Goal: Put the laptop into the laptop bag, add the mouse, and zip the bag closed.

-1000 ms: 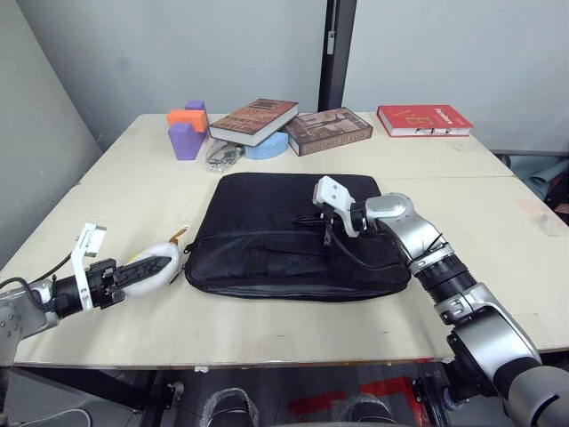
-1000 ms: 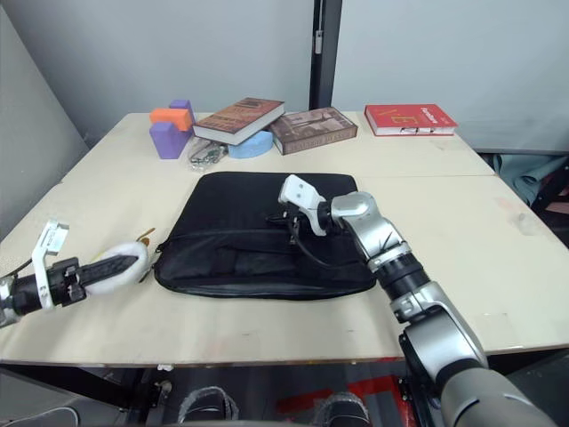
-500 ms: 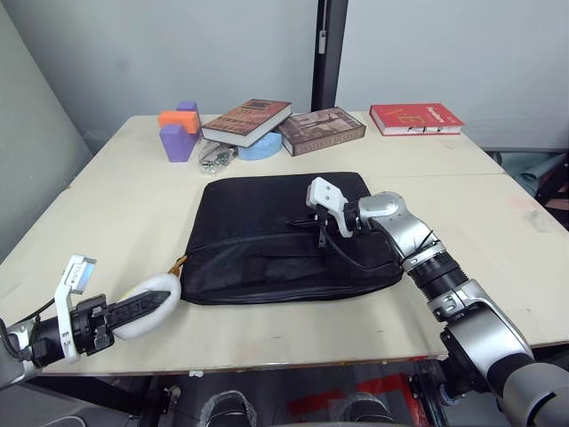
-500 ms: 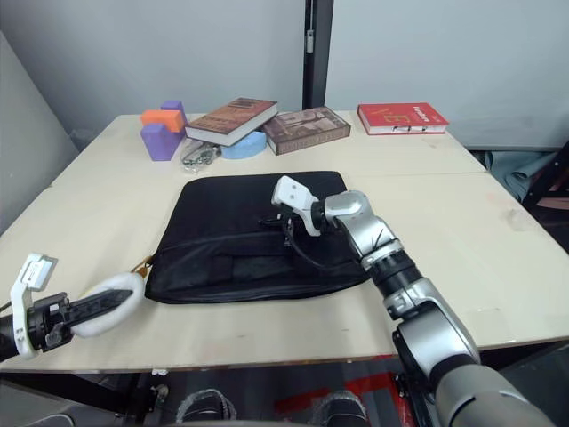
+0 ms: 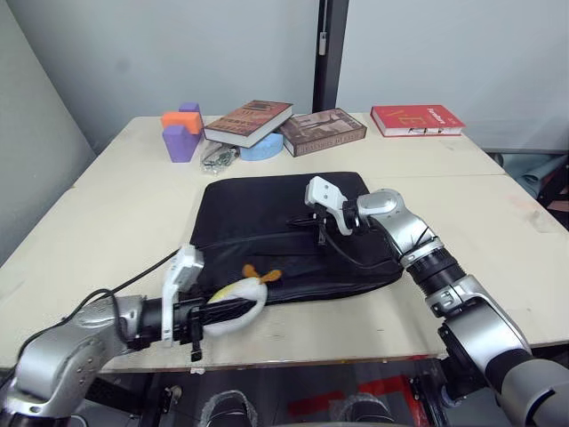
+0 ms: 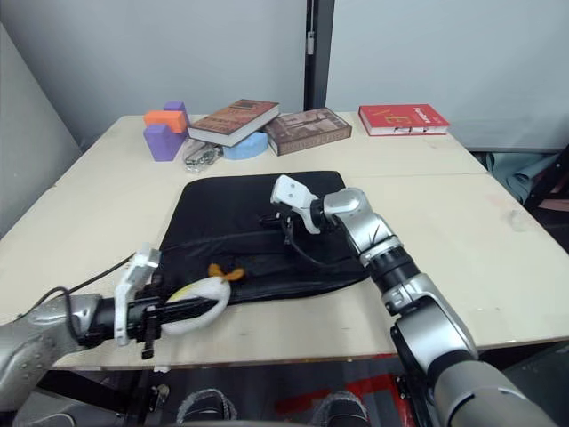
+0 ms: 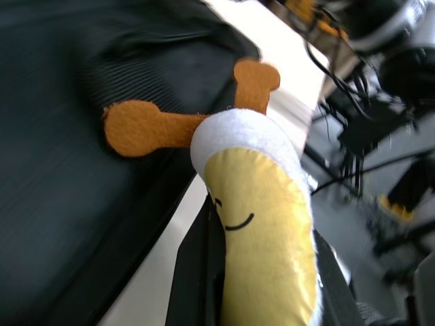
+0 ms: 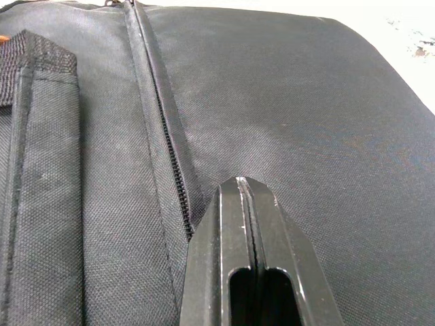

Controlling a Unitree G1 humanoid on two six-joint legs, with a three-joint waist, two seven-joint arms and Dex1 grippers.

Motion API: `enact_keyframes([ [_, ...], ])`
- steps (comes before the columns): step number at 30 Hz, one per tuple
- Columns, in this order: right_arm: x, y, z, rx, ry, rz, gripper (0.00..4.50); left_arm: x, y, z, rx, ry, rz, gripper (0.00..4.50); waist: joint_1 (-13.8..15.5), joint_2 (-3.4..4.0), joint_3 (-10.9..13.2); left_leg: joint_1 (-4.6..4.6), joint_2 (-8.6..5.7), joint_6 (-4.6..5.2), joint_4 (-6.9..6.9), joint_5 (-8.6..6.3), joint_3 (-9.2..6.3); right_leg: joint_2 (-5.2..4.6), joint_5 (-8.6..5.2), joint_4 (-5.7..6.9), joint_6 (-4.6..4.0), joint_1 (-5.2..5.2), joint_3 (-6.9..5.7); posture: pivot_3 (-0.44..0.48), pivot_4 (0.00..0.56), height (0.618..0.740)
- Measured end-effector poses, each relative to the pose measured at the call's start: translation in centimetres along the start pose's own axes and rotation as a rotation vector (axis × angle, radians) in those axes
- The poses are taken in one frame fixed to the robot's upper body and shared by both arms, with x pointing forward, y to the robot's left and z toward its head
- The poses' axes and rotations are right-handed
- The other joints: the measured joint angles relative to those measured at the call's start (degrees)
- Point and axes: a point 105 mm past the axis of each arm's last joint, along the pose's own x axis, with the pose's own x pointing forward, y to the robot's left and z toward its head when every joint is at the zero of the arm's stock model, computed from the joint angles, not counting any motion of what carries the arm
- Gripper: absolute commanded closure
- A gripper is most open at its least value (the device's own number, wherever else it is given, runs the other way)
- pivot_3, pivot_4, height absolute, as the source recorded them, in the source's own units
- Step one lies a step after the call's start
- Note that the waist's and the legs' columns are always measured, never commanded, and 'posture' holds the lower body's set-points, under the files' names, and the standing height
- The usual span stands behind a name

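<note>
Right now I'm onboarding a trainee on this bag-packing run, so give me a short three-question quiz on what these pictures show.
1. True or false: the left claw holds the white-and-yellow plush toy.
2. Multiple choice: where does the right claw rest? A) on the red book B) on the laptop bag beside a zipper line C) on the purple block.
3. Fill in: the plush toy's orange parts lie over the bag's ____ edge, near or far from the robot.

Key: 1 true. 2 B: the right wrist view shows shut fingers on black fabric by the zipper. 3 near.
</note>
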Motion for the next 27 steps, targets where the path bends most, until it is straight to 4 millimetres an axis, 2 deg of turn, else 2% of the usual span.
enact_keyframes([
  [6, 0.0, -0.1, 0.0, -0.005, 0.007, 0.002, 4.50, 1.9, -0.5, 1.2, 0.095, 0.008, -0.111, 4.47, 0.1, -0.01, 0.0, 0.01, -0.01, 0.00, 0.08, 0.00, 0.04, 0.00, 0.00, 0.05, -0.01, -0.01, 0.06, 0.000, 0.150, 0.725],
  [16, -0.1, -0.2, 0.0, -0.010, 0.017, -0.004, 4.50, 4.7, 0.0, 0.1, 0.139, 0.079, -0.260, 4.47, 0.1, 0.00, 0.0, 0.00, -0.02, 0.00, 0.17, 0.02, 0.04, -0.01, 0.01, 0.12, -0.02, 0.02, 0.07, 0.000, 0.150, 0.725],
  [21, -0.3, -0.3, -0.1, -0.010, 0.023, -0.010, 4.50, 6.2, 0.4, 0.0, 0.156, 0.054, -0.288, 4.47, 0.4, 0.01, 0.0, 0.01, -0.03, 0.02, 0.21, 0.03, 0.03, -0.02, 0.02, 0.14, -0.03, 0.03, 0.07, 0.000, 0.150, 0.725],
  [27, -0.4, -0.4, -0.1, -0.009, 0.026, -0.013, 4.50, 7.2, -0.2, 0.2, 0.159, 0.034, -0.330, 4.47, 0.4, -0.01, -0.1, 0.01, -0.02, 0.02, 0.22, 0.03, 0.04, -0.02, 0.02, 0.16, -0.03, 0.03, 0.07, 0.000, 0.150, 0.725],
])
